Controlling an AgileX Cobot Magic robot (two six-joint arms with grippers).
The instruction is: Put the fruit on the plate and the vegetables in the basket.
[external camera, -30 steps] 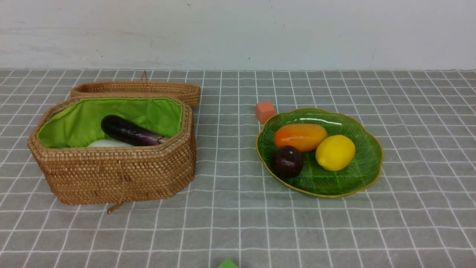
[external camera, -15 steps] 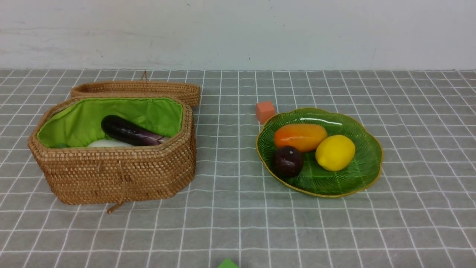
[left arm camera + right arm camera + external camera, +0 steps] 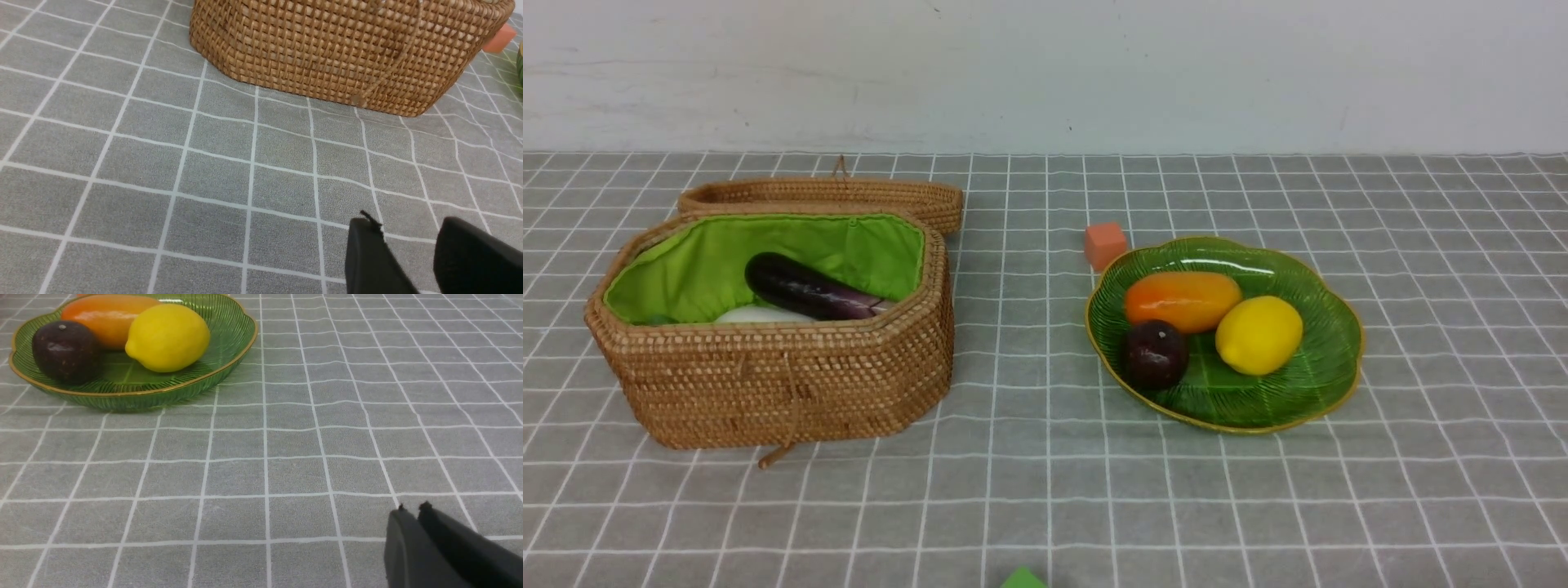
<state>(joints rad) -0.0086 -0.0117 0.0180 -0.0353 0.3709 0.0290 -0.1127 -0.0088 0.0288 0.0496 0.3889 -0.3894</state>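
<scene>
- You have a wide stretch of bare grey, white-gridded tablecloth (image 3: 1045, 490) in front of both containers, and a clear lane between them in the front view.
- Your octagonal woven tan wicker basket (image 3: 784, 384) stands on the left with its green lining showing; its attached wicker lid (image 3: 825, 196) lies open behind it, toward the pale wall (image 3: 1045, 73).
- Inside the basket you see the glossy dark purple eggplant (image 3: 805, 290) and, in front of it, a sliver of the smooth white oval vegetable (image 3: 756, 314); the carrot cannot be made out.
- Your shallow green glass plate with the golden scalloped rim (image 3: 1327, 384) sits on the right, holding the orange-yellow mango-shaped fruit (image 3: 1183, 300), the yellow lemon (image 3: 1258, 335) and the small dark maroon round fruit (image 3: 1156, 354), all close together.
- A small orange cube (image 3: 1104, 244) rests just beside the plate's far-left rim; a green block (image 3: 1022, 579) peeks in at the near edge.
- Neither arm shows in the front view.
- Your left gripper (image 3: 408, 245) hangs low over bare cloth, jaws parted and empty, well apart from the basket wall (image 3: 335, 53).
- Your right gripper (image 3: 412, 516) sits low over bare cloth with its fingertips pressed almost together, gripping nothing, well apart from the plate (image 3: 135, 396) and its fruit.
</scene>
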